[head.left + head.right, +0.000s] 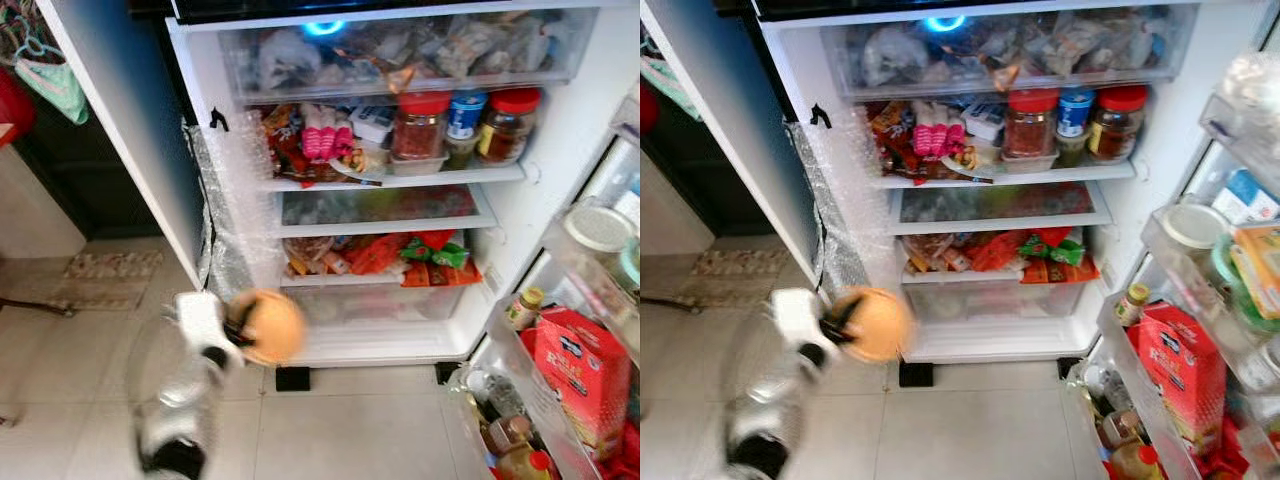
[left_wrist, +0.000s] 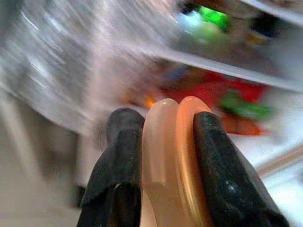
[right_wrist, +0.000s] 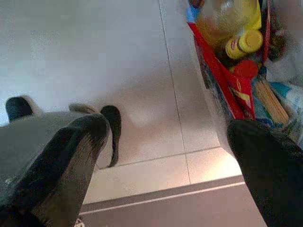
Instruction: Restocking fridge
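Left end effector [image 1: 240,335] clamping round flat orange lid-like disc [image 1: 268,326] edgewise, carrying toward open white fridge [image 1: 560,150]; right end effector [image 3: 170,142] spread, idle.

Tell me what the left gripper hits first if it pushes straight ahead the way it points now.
Probably the red and green packets on a lower fridge shelf. The left gripper, shut on an orange round object, points toward them, though blur leaves depth unclear.

Jars [image 1: 465,125] on shelf [image 1: 400,180] — fridge [image 1: 590,110].
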